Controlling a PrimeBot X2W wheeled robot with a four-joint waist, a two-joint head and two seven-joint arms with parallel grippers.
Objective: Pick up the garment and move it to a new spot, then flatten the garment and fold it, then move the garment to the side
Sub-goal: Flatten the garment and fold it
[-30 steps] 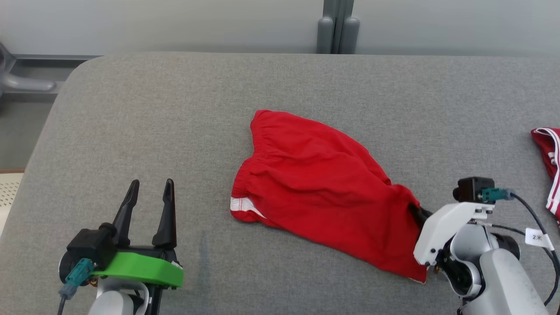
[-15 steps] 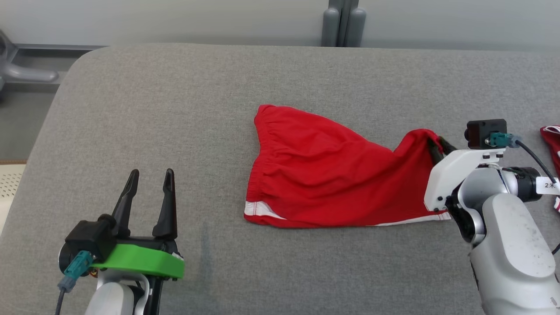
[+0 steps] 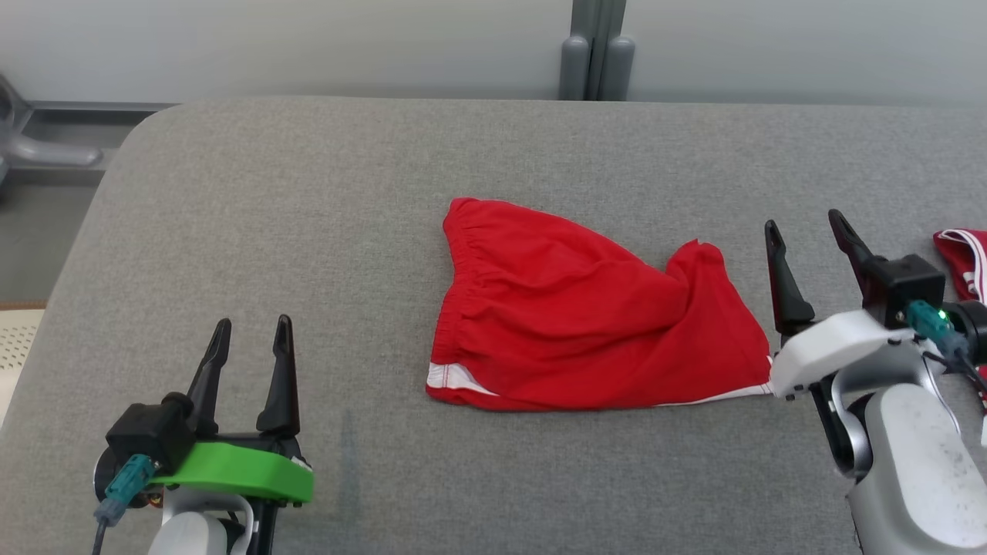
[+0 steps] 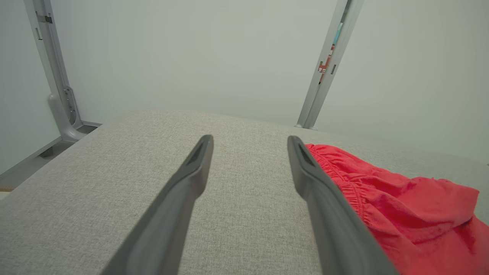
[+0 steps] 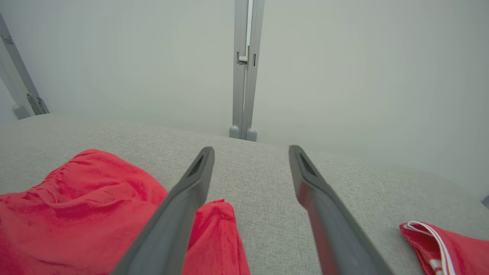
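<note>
Head view shows the red garment (image 3: pixel 570 339) lying rumpled near the middle of the grey counter (image 3: pixel 308 193), with its elastic waistband toward 10 o'clock and its white-trimmed hem along 6 o'clock. The right pincer (image 3: pixel 802 220) stands at 3 o'clock just beside the garment, spread wide and empty. The left pincer (image 3: pixel 254 321) sits at 8 o'clock, well apart from the garment, also wide and holding nothing. Another red, white-striped cloth (image 3: pixel 960 262) lies at the far 3 o'clock edge.

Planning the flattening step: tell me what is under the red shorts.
The red shorts lie on the grey fabric surface, which shows around them. Nothing pokes out at their edges. The cloth itself covers anything beneath it, so that cannot be seen.
</note>
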